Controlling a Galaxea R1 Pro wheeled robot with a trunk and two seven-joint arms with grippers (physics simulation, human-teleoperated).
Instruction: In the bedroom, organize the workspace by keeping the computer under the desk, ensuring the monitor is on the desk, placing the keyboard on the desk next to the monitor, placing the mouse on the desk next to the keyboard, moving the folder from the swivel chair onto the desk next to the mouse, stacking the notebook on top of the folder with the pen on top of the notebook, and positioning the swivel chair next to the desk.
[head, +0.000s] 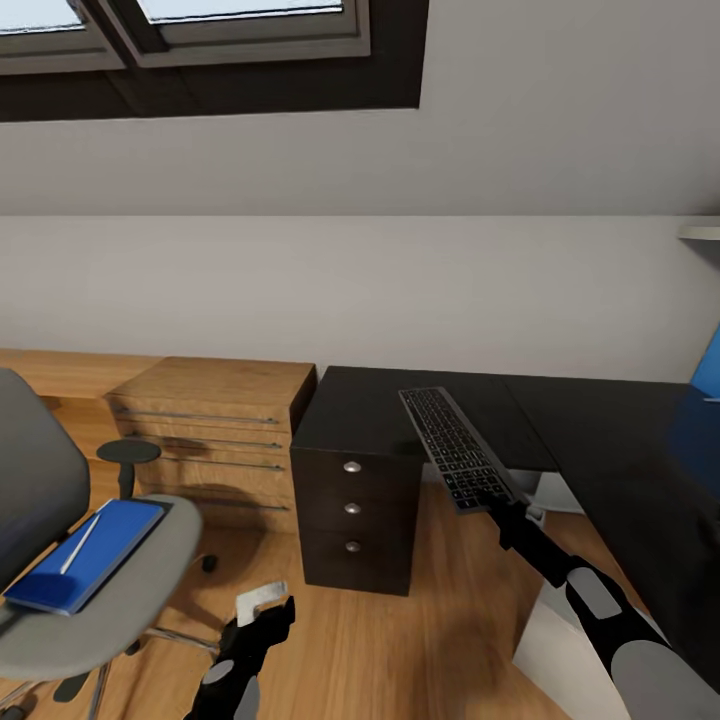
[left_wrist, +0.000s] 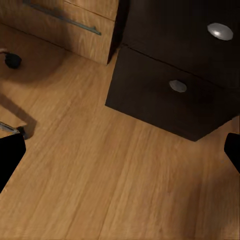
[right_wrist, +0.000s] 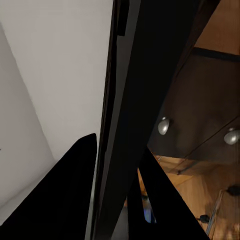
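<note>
Standing across the middle and right of the head view, the black counter (head: 600, 440) carries none of the task's things that can be made out so far, so most of the tidying is, by my reckoning, yet to do. The chair (head: 60, 560) sits well off to the left, apart from the counter, with the blue folder (head: 85, 560) lying on its seat and the pen (head: 80, 542) resting across the folder; both have yet to cross over. The keyboard (head: 458, 448) is in the air, tilted, one end over the counter's top above the drawers (head: 352, 510), its near end pinched in the right claw (head: 503, 505), whose fingers (right_wrist: 65, 200) close on either side of the dark slab in the right wrist view. The left claw (head: 265, 610) hangs low over the wooden floor (left_wrist: 100, 175) with nothing in it; its black fingertips (left_wrist: 10, 160) sit at the far edges of the left wrist view, spread wide. A blue sliver (head: 708, 365) at the right edge is cut off and I cannot say what it is. A notebook may lie under the pen, but the folder's surface looks plain blue, so I cannot tell.
</note>
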